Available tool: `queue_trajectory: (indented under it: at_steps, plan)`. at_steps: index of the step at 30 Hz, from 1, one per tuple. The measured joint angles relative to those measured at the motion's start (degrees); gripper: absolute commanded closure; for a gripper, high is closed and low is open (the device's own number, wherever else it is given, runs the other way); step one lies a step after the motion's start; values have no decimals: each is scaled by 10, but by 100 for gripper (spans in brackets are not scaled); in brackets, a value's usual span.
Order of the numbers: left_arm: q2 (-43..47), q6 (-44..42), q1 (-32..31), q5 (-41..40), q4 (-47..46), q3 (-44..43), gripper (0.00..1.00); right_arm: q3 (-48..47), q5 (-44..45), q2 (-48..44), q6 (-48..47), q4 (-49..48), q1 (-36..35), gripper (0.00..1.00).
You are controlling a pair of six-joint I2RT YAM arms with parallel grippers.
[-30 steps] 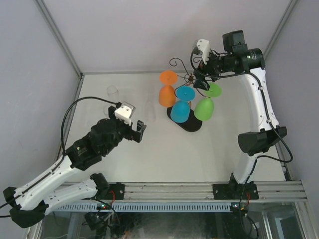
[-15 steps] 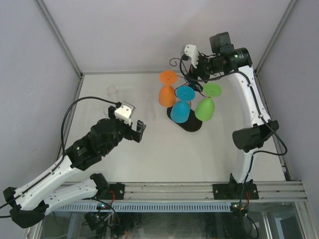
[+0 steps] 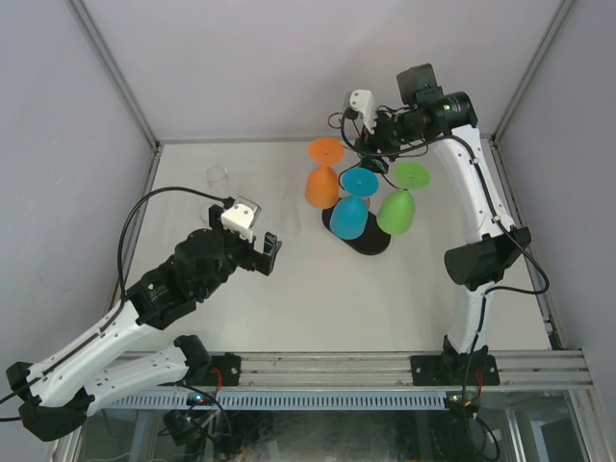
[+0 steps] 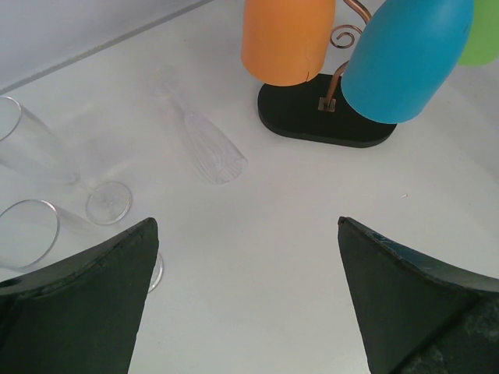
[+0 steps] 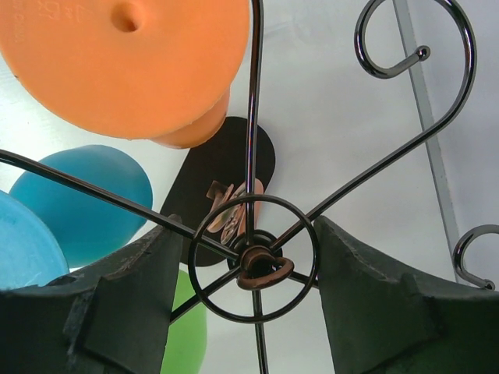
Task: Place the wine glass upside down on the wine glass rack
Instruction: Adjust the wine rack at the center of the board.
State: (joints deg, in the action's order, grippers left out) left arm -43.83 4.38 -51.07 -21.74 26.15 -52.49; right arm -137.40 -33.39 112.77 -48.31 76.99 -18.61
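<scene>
The wine glass rack (image 3: 370, 242) stands at the back of the table on its black oval base (image 4: 296, 117). An orange (image 3: 322, 185), a blue (image 3: 348, 216) and a green wine glass (image 3: 395, 210) hang on it upside down. My right gripper (image 3: 373, 146) is over the rack's top. In the right wrist view, the right gripper (image 5: 248, 226) has its fingers closed against both sides of the top wire ring (image 5: 257, 269). My left gripper (image 3: 269, 252) is high over the table to the left, and it (image 4: 246, 222) stands open with nothing in it.
Clear glasses (image 4: 35, 148) lie and stand on the table at the left, one fluted glass (image 4: 210, 152) lying nearer the rack. One clear glass (image 3: 218, 177) shows at the back left. Grey walls close the back and sides.
My right gripper has moved left from beside the green glass to over the rack's top, and its jaws have narrowed onto the ring. The left arm has not moved.
</scene>
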Motion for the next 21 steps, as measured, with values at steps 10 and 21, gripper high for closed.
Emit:
queue_trajectory:
  at_steps: [10,21]
  plan:
    - [0,0,1,0,1,0,0,-1,14,0,9,-2,-7,75]
    - [0,0,1,0,1,0,0,28,46,-19,47,-29,-16,100]
